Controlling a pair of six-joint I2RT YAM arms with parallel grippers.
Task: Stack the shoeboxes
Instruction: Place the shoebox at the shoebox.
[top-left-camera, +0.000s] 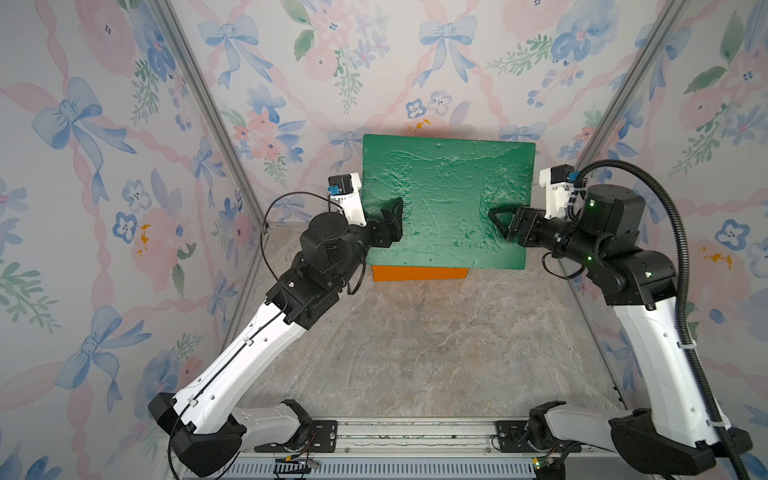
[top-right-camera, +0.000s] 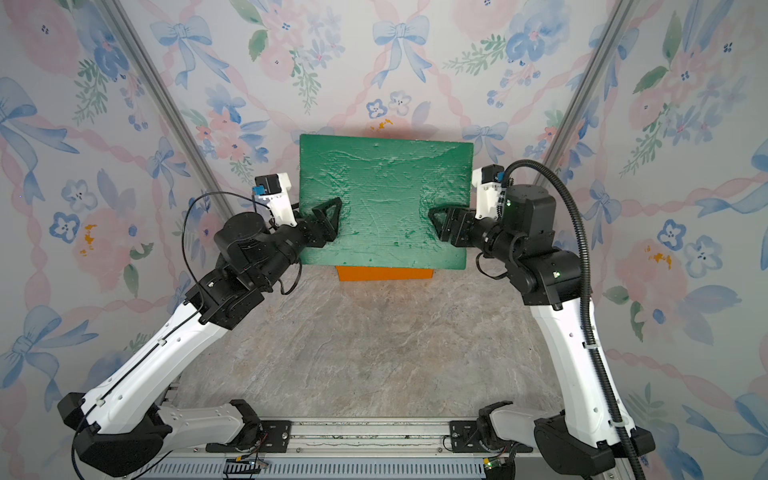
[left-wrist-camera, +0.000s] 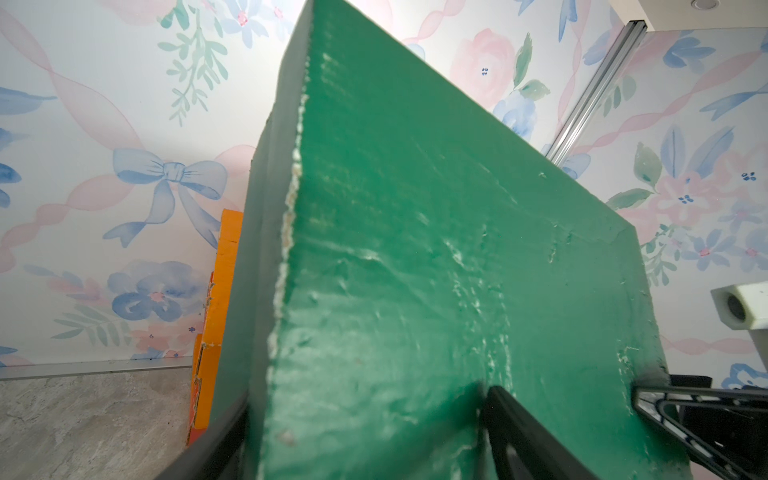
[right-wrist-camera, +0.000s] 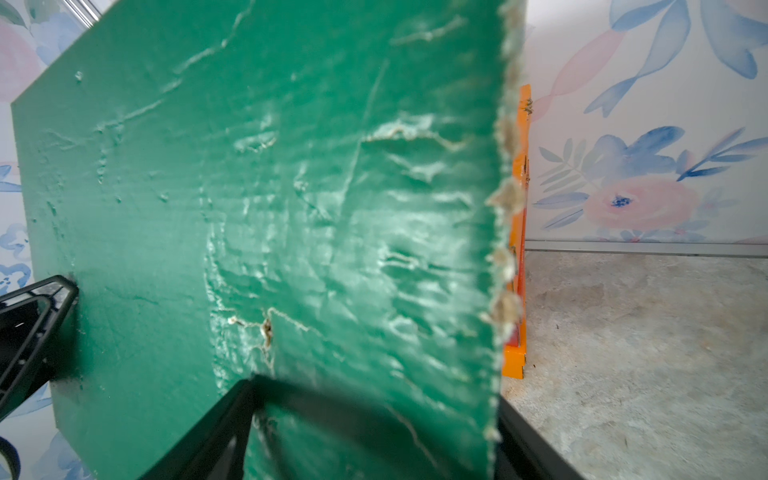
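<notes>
Main risk: an uneven release. Letting go at one end first is likely to swing the green shoebox (top-left-camera: 446, 199) round and leave it askew on the orange shoebox (top-left-camera: 419, 273) beneath, or to nudge the pile against the wall (top-left-camera: 415, 83) close behind. Also a chance of snagging on the frayed, torn cardboard along the lid edge, which could catch a finger on the way out and drag the box along. Held above the stack; a drop onto one corner to be feared.

Green shoebox in the upper middle of both top views, with only a strip of orange showing below its lower edge. Left tool (top-left-camera: 392, 222) at its left end, right tool (top-left-camera: 500, 224) at its right end. Each mostly open and apparently clamped on the green shoebox — one finger (left-wrist-camera: 511, 424) flat on the painted top, its mate (left-wrist-camera: 216, 440) under the end. Same on the right: finger (right-wrist-camera: 257, 399) on top, the other beneath. Nothing else touched.
</notes>
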